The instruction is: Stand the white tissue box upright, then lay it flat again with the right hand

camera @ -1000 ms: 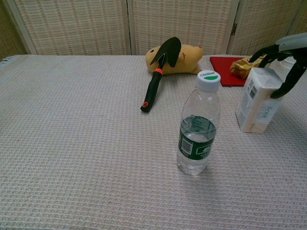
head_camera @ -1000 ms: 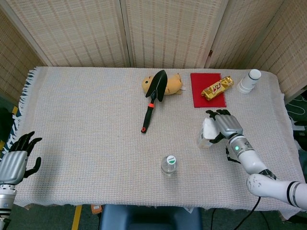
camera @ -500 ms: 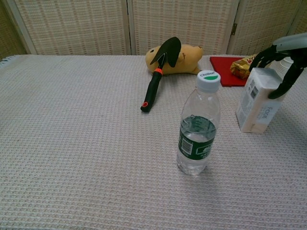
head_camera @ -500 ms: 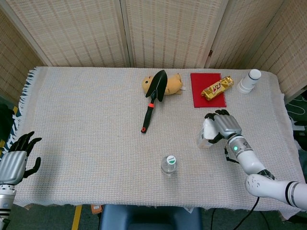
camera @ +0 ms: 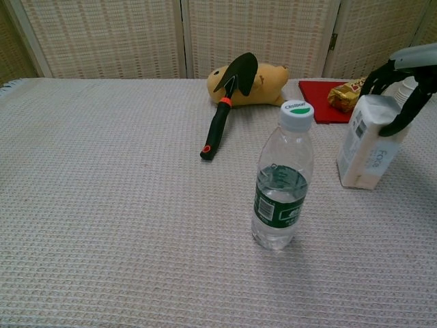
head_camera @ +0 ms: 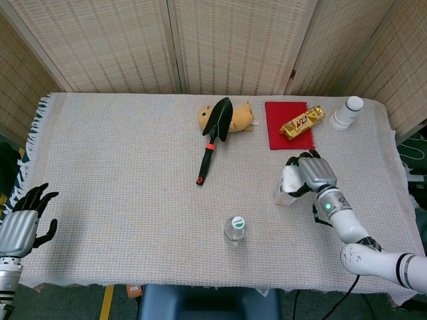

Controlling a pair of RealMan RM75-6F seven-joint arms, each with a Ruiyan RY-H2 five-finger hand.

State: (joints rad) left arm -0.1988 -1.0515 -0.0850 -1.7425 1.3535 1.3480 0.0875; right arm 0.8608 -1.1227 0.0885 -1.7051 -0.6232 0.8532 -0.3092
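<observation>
Right hand point(head_camera: 309, 175) curls over top of white tissue box point(camera: 369, 145), fingers wrapped on upper end, so box stands on end, leaning slightly; grip from above likely serves to tip it.
Box sits at 3 o'clock on table, below red mat point(head_camera: 289, 126).
Left hand point(head_camera: 23, 223) idles at 8 o'clock edge, fingers apart, holding nothing.
Count: one box, one bottle point(camera: 280, 187), one trowel point(head_camera: 215, 135), one plush toy point(camera: 270, 82), one snack bar point(head_camera: 301, 122), one white cup point(head_camera: 347, 113).

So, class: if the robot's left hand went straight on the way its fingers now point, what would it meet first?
Probably the fringed cloth edge. The left hand, off the table, points up-right toward it; depth is unclear.
</observation>
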